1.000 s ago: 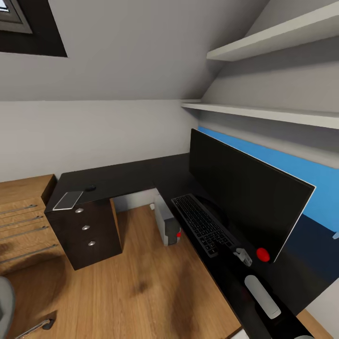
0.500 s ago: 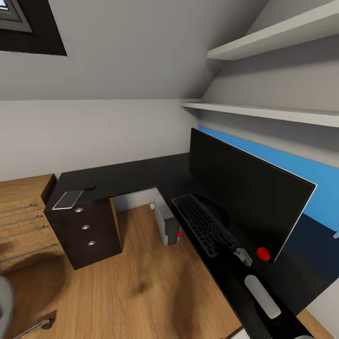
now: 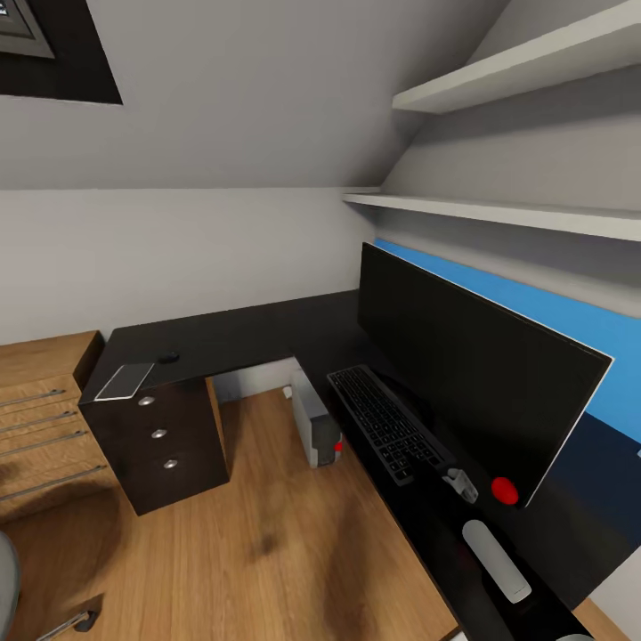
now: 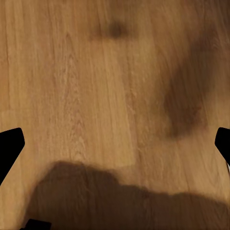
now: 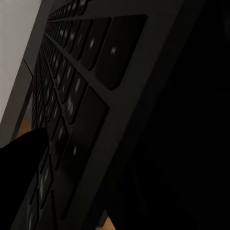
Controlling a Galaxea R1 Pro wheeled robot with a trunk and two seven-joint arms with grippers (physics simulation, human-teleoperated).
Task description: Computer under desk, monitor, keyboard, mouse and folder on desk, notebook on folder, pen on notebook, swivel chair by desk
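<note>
The glossy black L-shaped desk [image 3: 240, 334] carries the wide black monitor [image 3: 463, 369] in front of its blue back panel. The dark keyboard [image 3: 383, 423] is held up by my right gripper just before the monitor. My right gripper [image 3: 460, 483] sits at the keyboard's near end; the right wrist view looks along the keys [image 5: 72, 91] from very close, with a dark finger [image 5: 21, 172] over them. The mouse [image 3: 167, 357] rests on the desk's left wing. The computer [image 3: 316, 427] stands under the desk. My left gripper [image 4: 120, 139] is open above bare floor. The swivel chair [image 3: 5, 574] shows at the lower left.
A flat grey slab [image 3: 125, 381] lies on the desk corner above the dark drawers [image 3: 160, 436]. A light wooden chest [image 3: 40, 418] stands to their left. Two white shelves [image 3: 499, 214] hang over the monitor. Wooden floor [image 3: 267, 534] lies between the desk's wings.
The whole head view has shifted slightly, so the camera moved; the drawers sit a little further left and the monitor's near corner further right. Keyboard and right gripper keep their places.
</note>
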